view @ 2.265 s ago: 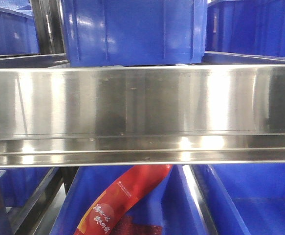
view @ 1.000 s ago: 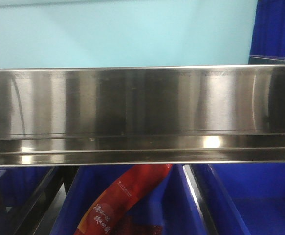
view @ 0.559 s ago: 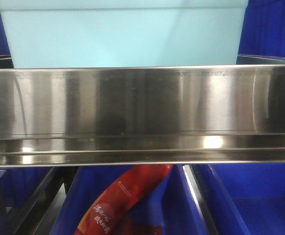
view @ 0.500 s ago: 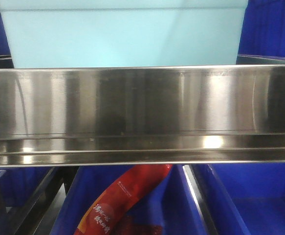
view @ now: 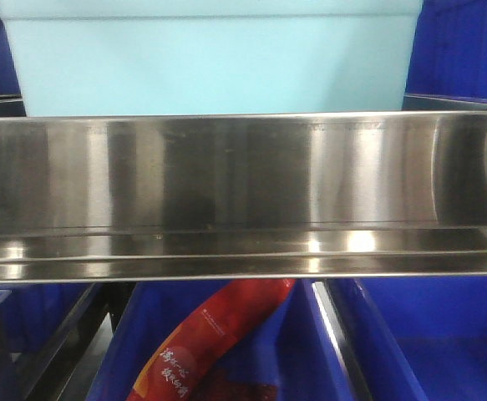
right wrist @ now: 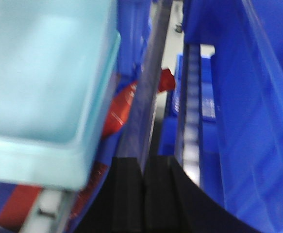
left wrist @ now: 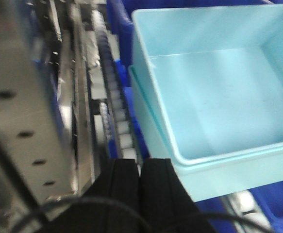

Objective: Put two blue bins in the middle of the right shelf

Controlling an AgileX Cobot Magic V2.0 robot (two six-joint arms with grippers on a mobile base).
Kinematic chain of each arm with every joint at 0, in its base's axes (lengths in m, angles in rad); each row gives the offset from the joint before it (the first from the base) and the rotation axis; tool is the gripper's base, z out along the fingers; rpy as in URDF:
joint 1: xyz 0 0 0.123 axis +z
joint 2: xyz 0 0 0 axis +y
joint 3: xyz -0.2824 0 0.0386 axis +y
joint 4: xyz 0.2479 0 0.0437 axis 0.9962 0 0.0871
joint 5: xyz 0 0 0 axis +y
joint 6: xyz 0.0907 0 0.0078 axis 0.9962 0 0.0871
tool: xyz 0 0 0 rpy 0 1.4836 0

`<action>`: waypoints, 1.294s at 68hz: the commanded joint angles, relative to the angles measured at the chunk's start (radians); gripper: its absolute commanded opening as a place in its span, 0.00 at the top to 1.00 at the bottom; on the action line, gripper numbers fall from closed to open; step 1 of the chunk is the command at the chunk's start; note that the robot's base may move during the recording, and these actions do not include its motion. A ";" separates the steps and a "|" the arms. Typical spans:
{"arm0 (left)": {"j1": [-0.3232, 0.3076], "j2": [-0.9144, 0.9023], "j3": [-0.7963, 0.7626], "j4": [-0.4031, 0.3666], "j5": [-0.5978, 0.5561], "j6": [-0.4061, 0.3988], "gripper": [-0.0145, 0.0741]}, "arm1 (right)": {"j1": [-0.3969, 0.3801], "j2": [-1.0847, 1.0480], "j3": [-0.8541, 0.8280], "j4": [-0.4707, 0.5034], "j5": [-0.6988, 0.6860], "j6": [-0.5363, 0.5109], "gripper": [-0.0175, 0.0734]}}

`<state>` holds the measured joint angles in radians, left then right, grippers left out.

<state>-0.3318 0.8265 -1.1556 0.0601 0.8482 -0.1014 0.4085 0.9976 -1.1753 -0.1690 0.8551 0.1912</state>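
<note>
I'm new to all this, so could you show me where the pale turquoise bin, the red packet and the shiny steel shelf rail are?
pale turquoise bin (view: 210,71), front view, its front wall.
red packet (view: 214,334), front view, its printed middle.
steel shelf rail (view: 243,180), front view, its flat front face.

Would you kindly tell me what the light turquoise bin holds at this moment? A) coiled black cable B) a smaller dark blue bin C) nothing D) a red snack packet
C: the left wrist view looks straight into the light turquoise bin, and its floor and inner walls are bare.
</note>
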 commanded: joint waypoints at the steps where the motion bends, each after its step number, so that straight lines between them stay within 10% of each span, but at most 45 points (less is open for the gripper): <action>1: 0.001 -0.092 0.093 0.032 -0.080 -0.019 0.96 | -0.006 -0.069 0.106 -0.020 -0.073 0.004 0.99; 41: 0.001 -0.699 0.680 0.040 -0.459 -0.019 0.96 | -0.006 -0.582 0.736 -0.020 -0.540 0.004 0.99; 88: 0.001 -0.799 0.744 0.040 -0.499 -0.019 0.96 | -0.006 -0.753 0.749 -0.022 -0.618 0.004 0.99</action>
<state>-0.3318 0.0321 -0.4137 0.0960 0.3672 -0.1139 0.4085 0.2493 -0.4300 -0.1831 0.2625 0.1935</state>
